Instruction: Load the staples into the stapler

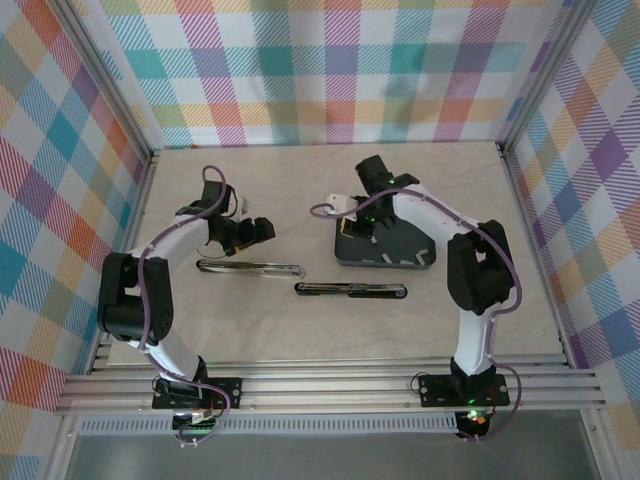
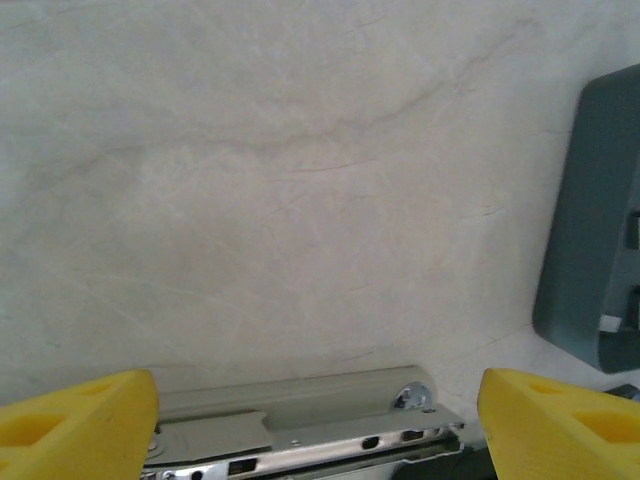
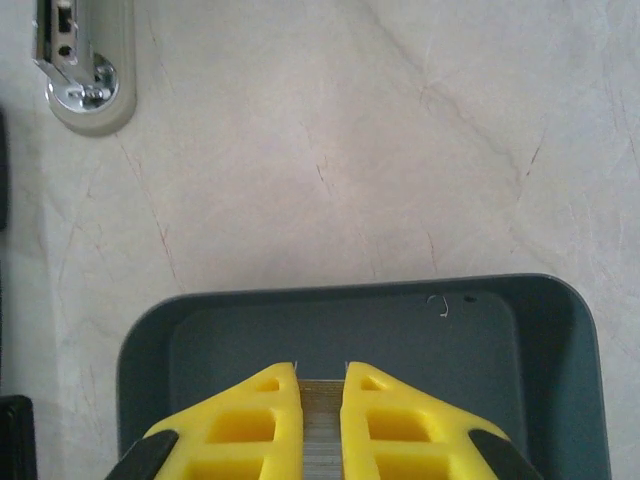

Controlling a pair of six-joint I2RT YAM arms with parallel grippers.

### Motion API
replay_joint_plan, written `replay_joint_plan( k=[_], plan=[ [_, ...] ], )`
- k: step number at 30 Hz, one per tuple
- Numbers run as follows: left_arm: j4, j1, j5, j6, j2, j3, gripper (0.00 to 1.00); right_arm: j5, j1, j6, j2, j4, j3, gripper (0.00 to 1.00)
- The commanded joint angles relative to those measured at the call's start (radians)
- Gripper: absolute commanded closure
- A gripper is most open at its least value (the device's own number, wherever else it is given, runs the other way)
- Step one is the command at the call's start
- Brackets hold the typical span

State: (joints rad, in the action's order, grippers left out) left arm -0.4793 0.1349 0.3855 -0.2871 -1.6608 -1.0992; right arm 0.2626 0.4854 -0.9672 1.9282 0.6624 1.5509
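Observation:
A light-grey strip of staples sits between the yellow fingers of my right gripper, which is shut on it over the dark grey tray. From above, that right gripper is at the tray's left part. The grey stapler lies opened flat on the table, its metal channel facing up. My left gripper hovers just over it, open, its fingers spread along the stapler's length. In the top view the left gripper is just behind the stapler.
A black stapler lies in front of the tray, right of the grey one. The tray's edge is to the right in the left wrist view. The grey stapler's rounded end lies just left of the tray. Checked walls enclose the table.

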Motion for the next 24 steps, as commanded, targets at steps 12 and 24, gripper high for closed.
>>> replay_joint_plan(
  k=[12,24],
  plan=[
    [-0.006,0.003,-0.046,-0.004,-0.096,-0.033,0.17,0.129,-0.004,0.175,-0.171,-0.202,-0.192,0.87],
    [0.025,0.063,-0.053,-0.037,-0.105,0.019,0.17,0.140,-0.004,0.191,-0.225,-0.260,-0.273,0.87]
  ],
)
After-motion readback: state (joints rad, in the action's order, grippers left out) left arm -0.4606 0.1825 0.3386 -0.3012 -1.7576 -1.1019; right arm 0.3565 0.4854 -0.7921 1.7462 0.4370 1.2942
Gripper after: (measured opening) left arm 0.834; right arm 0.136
